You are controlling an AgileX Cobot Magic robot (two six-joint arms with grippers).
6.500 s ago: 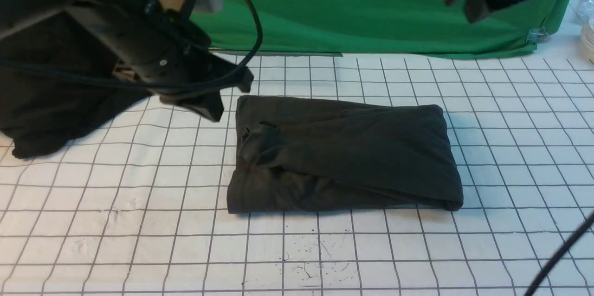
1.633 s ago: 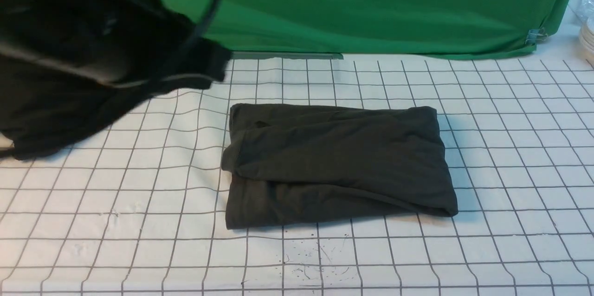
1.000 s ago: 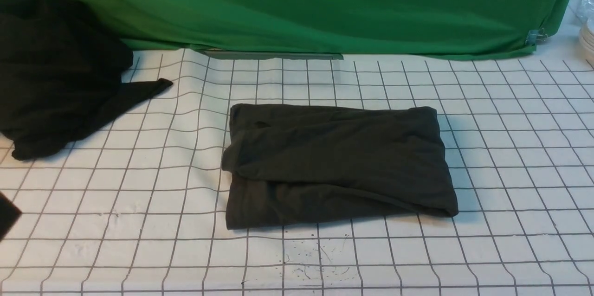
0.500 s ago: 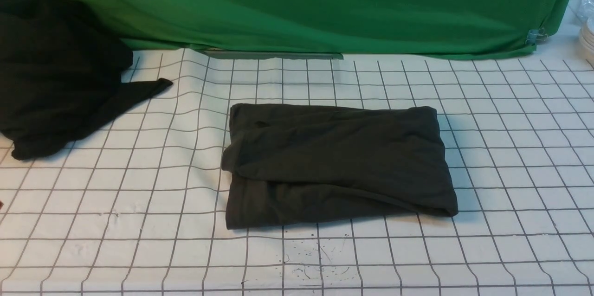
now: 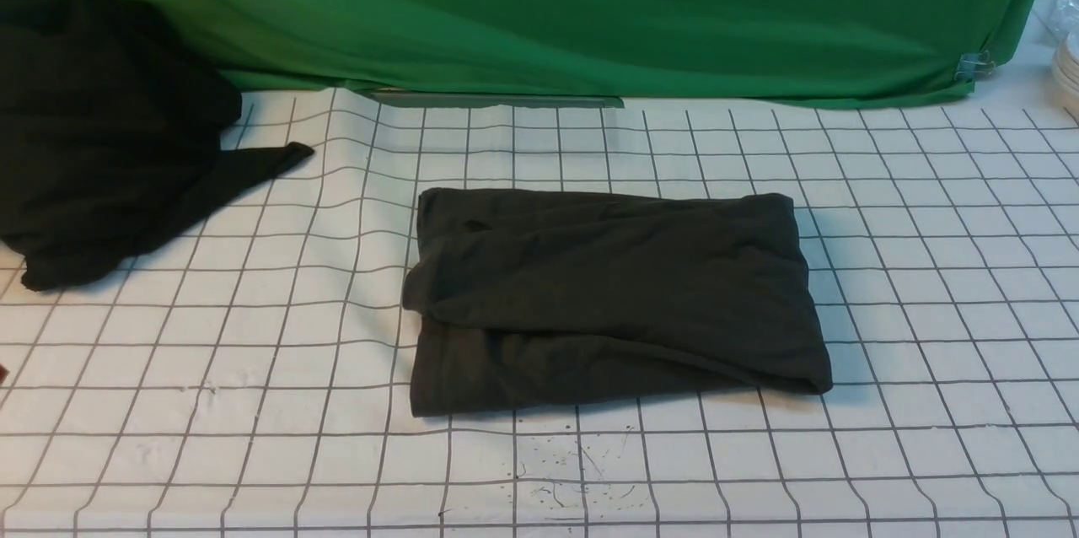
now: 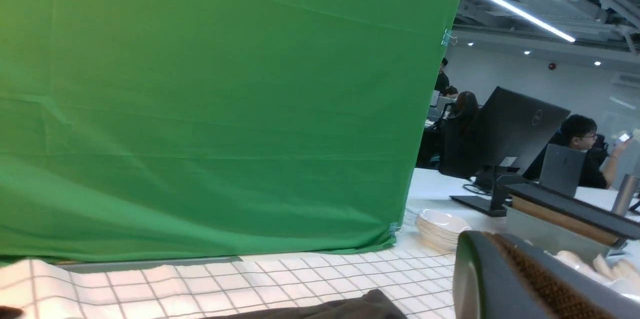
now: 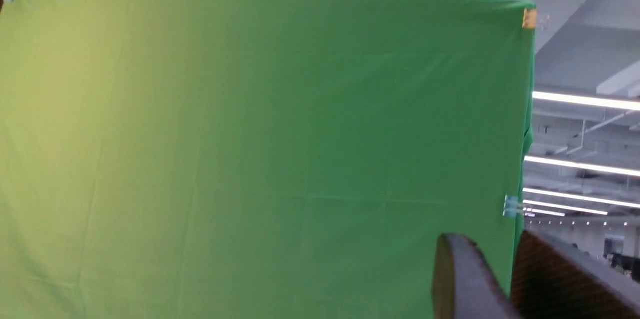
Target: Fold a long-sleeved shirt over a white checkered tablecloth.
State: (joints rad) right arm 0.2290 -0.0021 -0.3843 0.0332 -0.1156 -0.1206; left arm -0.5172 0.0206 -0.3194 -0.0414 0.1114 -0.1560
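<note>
Both my grippers were off the table: the left gripper [image 6: 505,279] was clamped shut on nothing I could see, and I couldn't tell the right gripper's [image 7: 505,274] state from its wrist view. The long-sleeved shirt [image 5: 615,298] lay mid-table on the white checkered tablecloth [image 5: 927,285], folded into a compact rectangle, so folding looked essentially done; at most the loose flap at its left end needed tidying. Its long axis ran left-right, with the looser layered edges toward my left.
</note>
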